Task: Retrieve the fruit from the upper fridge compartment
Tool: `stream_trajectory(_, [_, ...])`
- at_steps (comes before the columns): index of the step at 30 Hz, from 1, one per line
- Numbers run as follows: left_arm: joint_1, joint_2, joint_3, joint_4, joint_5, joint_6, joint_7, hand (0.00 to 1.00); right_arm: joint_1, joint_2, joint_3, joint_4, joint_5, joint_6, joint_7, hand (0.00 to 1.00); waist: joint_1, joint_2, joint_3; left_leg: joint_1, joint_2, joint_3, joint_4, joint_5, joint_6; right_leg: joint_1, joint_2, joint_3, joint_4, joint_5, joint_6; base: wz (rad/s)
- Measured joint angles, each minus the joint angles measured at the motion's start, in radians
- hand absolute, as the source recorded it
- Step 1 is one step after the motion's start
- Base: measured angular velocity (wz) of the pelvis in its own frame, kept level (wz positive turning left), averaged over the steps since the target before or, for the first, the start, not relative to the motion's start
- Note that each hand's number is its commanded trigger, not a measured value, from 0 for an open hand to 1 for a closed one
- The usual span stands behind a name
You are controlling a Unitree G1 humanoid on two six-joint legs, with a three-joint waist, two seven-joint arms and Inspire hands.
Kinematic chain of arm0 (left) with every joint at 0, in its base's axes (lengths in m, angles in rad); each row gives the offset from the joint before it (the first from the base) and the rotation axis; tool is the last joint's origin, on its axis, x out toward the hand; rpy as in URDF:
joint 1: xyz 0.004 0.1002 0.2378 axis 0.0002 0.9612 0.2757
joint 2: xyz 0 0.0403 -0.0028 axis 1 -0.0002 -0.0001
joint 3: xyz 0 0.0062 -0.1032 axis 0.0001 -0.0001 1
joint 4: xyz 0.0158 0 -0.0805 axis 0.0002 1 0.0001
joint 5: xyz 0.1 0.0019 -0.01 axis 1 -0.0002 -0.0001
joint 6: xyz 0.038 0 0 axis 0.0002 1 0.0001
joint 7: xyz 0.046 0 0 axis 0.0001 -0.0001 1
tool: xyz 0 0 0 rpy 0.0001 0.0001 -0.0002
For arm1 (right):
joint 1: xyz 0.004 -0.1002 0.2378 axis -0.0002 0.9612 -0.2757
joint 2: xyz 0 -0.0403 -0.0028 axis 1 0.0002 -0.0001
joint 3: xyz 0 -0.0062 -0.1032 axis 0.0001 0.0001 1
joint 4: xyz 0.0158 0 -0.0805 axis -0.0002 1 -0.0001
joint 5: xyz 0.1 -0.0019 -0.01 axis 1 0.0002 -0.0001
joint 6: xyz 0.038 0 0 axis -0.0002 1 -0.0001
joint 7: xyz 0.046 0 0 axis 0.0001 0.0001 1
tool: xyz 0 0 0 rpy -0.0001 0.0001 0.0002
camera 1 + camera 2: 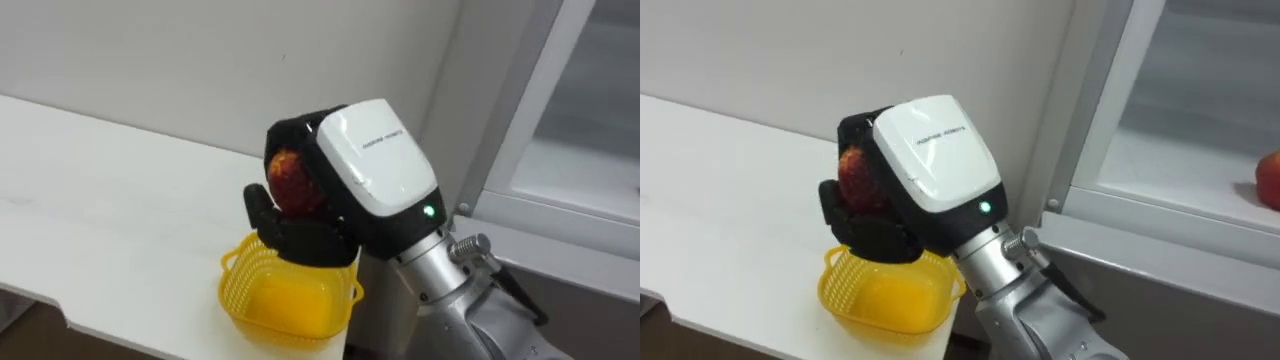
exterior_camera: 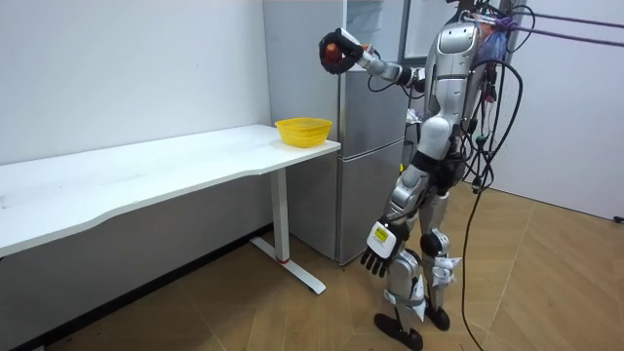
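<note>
Curling round a round red-and-orange fruit [image 1: 290,182], the dark fingers of the right robot hand [image 1: 375,160] are seen closed on it. The fruit is cupped against the palm, with the hand's white back plate turned up toward the head camera. The fruit is thus held in the air, clear of every surface. In the room view the right arm is raised and stretched toward that view's left, the hand being carried at about shoulder height.

Below the hand a small yellow plastic mesh basket [image 1: 285,300] is set at the end corner of the long white bench [image 1: 120,220]. The basket is well under the fruit and is not touched by it. The basket's inside is seen as bare yellow mesh.

To the right in the eye views, the upper compartment of the tall silver-grey fridge [image 2: 375,175] is shown open, and a pale shelf [image 1: 1180,170] is visible within. A second red fruit [image 1: 1268,180] is seen on that shelf at the view's edge.

The left robot hand [image 2: 378,255] is hung low beside the thigh, its fingers loosely relaxed and nothing held in it. The robot is stood upright on the wooden floor [image 2: 546,292] — just before the fridge, beside the bench's end.
</note>
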Motion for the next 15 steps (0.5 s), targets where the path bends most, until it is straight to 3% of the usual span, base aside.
stream_trajectory(8, [-0.002,0.001,-0.001,0.0,0.01,0.002,-0.023,0.0,0.0,-0.001,0.033,0.188,0.016,0.018,0.029,1.0,0.032,-0.016,0.0076,-0.014,-0.001,-0.007,-0.001,0.001,0.001,-0.009,-0.007,-0.002,0.0,-0.003,0.006,0.05])
stream_trajectory(15, [-0.001,0.0,0.0,-0.001,0.008,0.023,-0.022,0.0,0.0,-0.001,0.036,0.235,0.027,0.069,0.031,1.0,0.048,-0.026,0.0028,-0.018,-0.005,-0.018,-0.002,0.001,0.001,-0.008,0.0,-0.012,-0.002,-0.004,0.006,0.04])
